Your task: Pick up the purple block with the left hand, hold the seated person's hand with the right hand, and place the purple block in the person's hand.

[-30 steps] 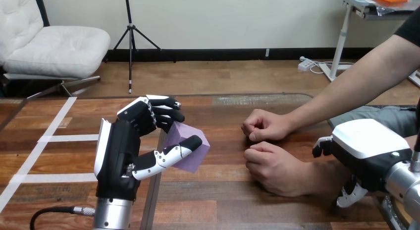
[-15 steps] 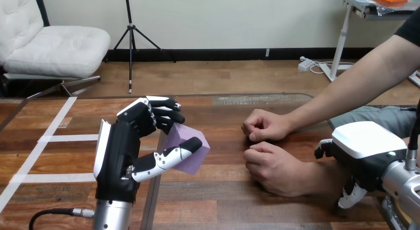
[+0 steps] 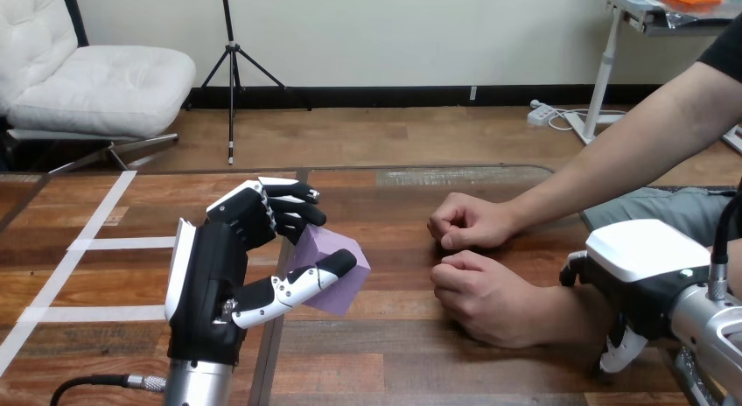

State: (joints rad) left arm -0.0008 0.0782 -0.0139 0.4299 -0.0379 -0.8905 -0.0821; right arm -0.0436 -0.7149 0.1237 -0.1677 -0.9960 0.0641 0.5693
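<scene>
Block, purple [image 3: 334,247]: sitting in the left hand [image 3: 214,279], lifted clear of the table [image 3: 420,362]. We are seeing the fingers [image 3: 282,209] curling over its far upper edge and the thumb [image 3: 297,282] crossing its near face, so this hand is clamping the block between them.

Left hand: standing upright on its silver forearm, its white back shell facing away from the block and its palm facing toward the person.

Person's farther hand [image 3: 464,222]: resting on the table as a loose fist, out beyond the left hand's palm side and well apart from the block.

Person's nearer hand [image 3: 479,299]: lying curled on the table just on the near side of the farther one, between the two robot hands. Its knuckles are pointing toward the block, with bare wood showing between them.

Right hand [image 3: 643,279]: sitting over the wrist of the person's nearer hand, white shell facing up. We are not able to tell whether it is clasping that wrist or only lying against it.
</scene>
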